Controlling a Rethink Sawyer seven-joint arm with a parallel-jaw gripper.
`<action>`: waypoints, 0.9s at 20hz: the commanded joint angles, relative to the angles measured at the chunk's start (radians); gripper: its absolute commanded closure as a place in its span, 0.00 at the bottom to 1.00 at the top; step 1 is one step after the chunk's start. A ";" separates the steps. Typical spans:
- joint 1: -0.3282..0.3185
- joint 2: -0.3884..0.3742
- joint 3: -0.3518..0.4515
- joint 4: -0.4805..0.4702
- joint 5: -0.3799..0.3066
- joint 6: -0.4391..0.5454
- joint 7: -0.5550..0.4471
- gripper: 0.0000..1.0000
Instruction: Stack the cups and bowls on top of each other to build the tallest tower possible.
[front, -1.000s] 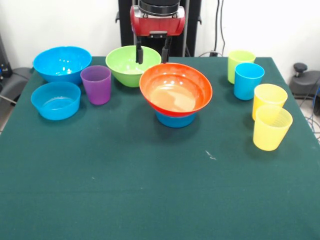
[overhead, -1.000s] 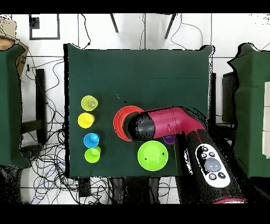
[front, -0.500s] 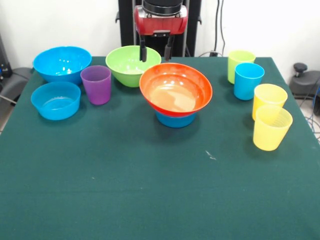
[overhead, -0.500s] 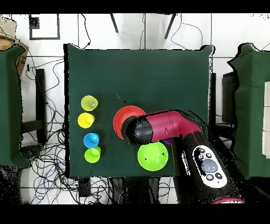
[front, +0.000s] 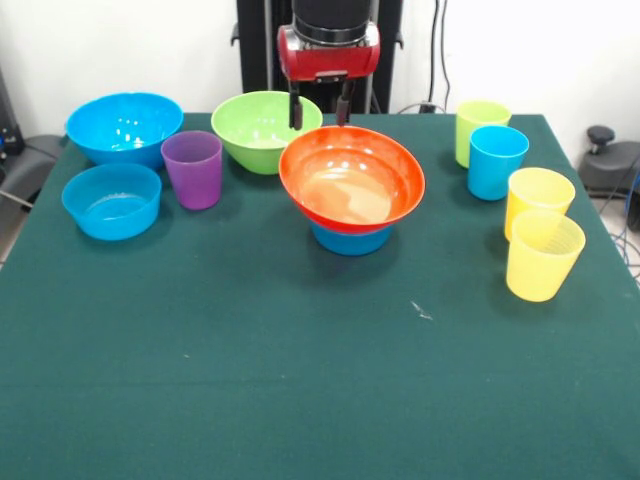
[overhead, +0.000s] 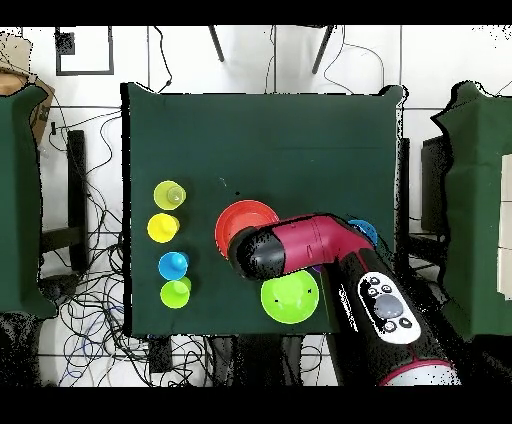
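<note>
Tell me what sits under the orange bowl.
A small blue bowl supports the orange bowl; only its lower wall shows below the orange rim. Its rim and inside are covered.

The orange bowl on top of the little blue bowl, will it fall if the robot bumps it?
Probably it would wobble or slide. The orange bowl is much wider than the small blue bowl under it and already sits slightly tilted. Its glossy plastic looks light and slippery, so a nudge could shift it.

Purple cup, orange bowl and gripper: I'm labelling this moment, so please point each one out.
purple cup (front: 193, 172), front view, its outer wall.
orange bowl (front: 350, 186), front view, its inner floor.
gripper (front: 320, 108), front view, the gap between its open fingertips.
</note>
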 joint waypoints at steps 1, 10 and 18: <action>0.032 0.069 0.000 0.041 -0.122 -0.071 -0.042 0.00; 0.035 0.083 0.000 0.028 -0.146 -0.066 -0.031 0.00; 0.030 0.095 -0.003 0.038 -0.154 -0.096 -0.012 0.00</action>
